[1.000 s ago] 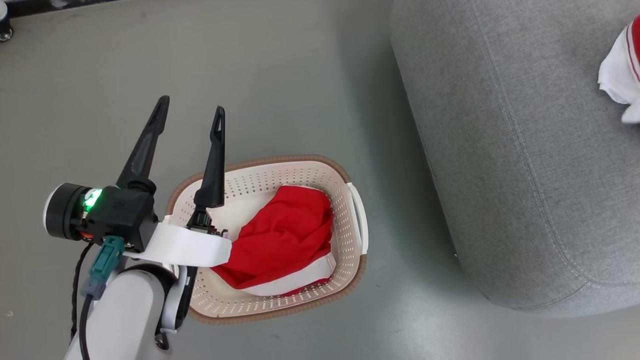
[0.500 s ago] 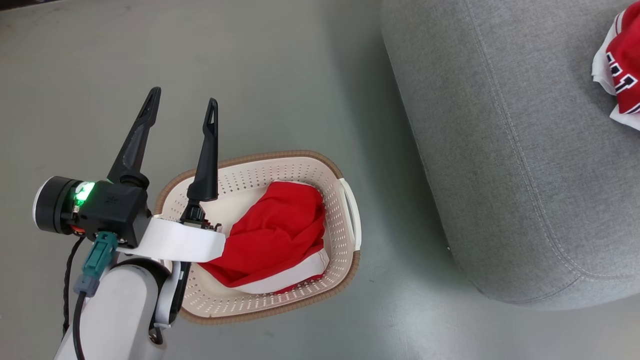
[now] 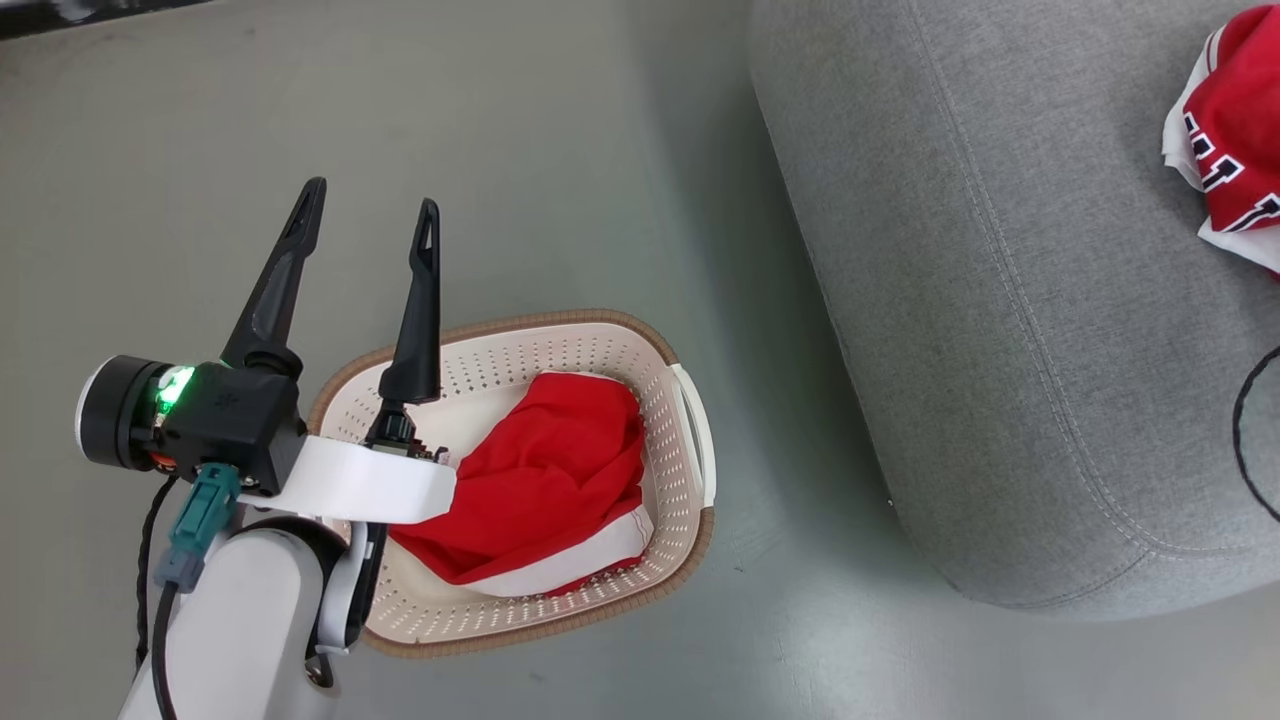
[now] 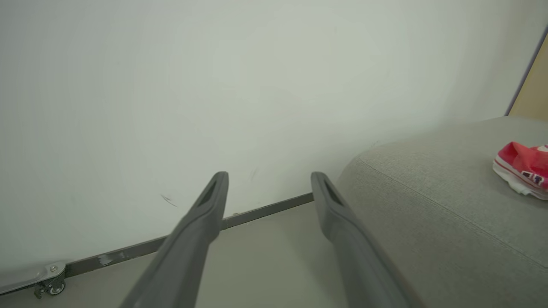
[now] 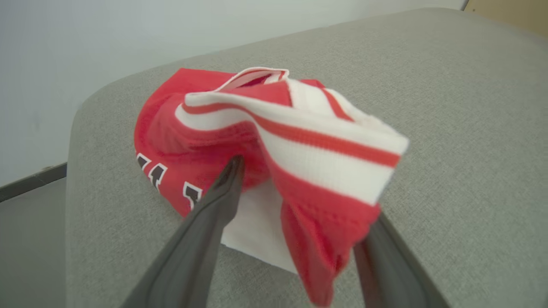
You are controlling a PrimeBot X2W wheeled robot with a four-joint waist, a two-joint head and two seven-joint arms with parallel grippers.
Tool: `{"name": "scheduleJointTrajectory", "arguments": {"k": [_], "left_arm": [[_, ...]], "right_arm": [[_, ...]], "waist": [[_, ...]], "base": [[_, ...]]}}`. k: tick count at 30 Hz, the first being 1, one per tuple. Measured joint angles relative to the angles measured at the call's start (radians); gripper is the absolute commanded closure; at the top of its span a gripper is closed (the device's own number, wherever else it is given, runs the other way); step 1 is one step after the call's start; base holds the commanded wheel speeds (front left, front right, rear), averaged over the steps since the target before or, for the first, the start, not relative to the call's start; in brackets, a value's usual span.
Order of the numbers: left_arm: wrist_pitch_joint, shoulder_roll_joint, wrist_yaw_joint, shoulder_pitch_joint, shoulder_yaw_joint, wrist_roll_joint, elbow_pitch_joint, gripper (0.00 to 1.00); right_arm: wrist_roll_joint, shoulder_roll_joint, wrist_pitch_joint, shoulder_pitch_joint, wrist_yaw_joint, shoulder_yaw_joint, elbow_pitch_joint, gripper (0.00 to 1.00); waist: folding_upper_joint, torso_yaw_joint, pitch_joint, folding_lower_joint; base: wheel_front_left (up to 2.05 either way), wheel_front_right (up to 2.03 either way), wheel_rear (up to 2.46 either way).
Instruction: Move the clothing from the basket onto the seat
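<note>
One red garment (image 3: pixel 540 480) lies crumpled in the basket (image 3: pixel 560 322), a white band showing along its near edge; the basket stands on the grey floor (image 3: pixel 500 150), apart from the seat (image 3: pixel 1000 300). The second garment (image 5: pixel 239 128) is on top of the seat, bunched in a heap: red cloth, dark letters edged in white, a white panel beneath, striped white-and-red trim folded up on top. In the head view it sits at the far right of the cushion, partly cut by the frame edge. The right gripper (image 5: pixel 299 196) is at this heap with its jaws spread wide. One finger (image 5: pixel 205 231) is bare, with its tip against the red cloth; the tip of the other is hidden behind a hanging red fold that droops between the two. No pinch is visible. Whether that fold rests on the hidden finger, I cannot tell. The left gripper (image 3: pixel 370 200) is held over the floor at the basket's far-left corner, fingers (image 3: pixel 280 290) spread with nothing between them, and its pale forearm covers the basket's left side. Its wrist view looks toward a pale wall (image 4: pixel 214 85), a dark baseboard (image 4: pixel 265 209) and a small caster (image 4: pixel 51 286) low on the left. A dark cable curve (image 3: pixel 1245 430) shows at the right edge over the seat.
</note>
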Motion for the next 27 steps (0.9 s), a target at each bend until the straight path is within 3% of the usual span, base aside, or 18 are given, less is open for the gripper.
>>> {"name": "scheduleJointTrajectory", "arguments": {"k": [7, 19, 27], "left_arm": [[-0.02, -0.021, 0.004, 0.0, 0.013, -0.019, 0.021, 0.0], [-0.053, -0.039, 0.019, 0.029, 0.052, -0.046, 0.058, 0.0], [-0.063, -0.048, 0.028, 0.044, 0.076, -0.063, 0.083, 0.0]], "right_arm": [[0.033, 0.002, -0.021, 0.02, 0.0, -0.001, -0.016, 0.0], [0.077, 0.001, -0.035, 0.202, 0.0, -0.035, -0.12, 0.0], [0.064, -0.004, -0.037, 0.224, 0.0, -0.018, -0.296, 0.0]], "waist": [[0.0, 0.0, -0.014, -0.0001], [0.0, -0.004, -0.066, 0.0], [0.0, -0.009, -0.108, 0.0]], "base": [[0.0, 0.0, 0.0], [0.0, 0.0, 0.0], [0.0, 0.0, 0.0]]}}
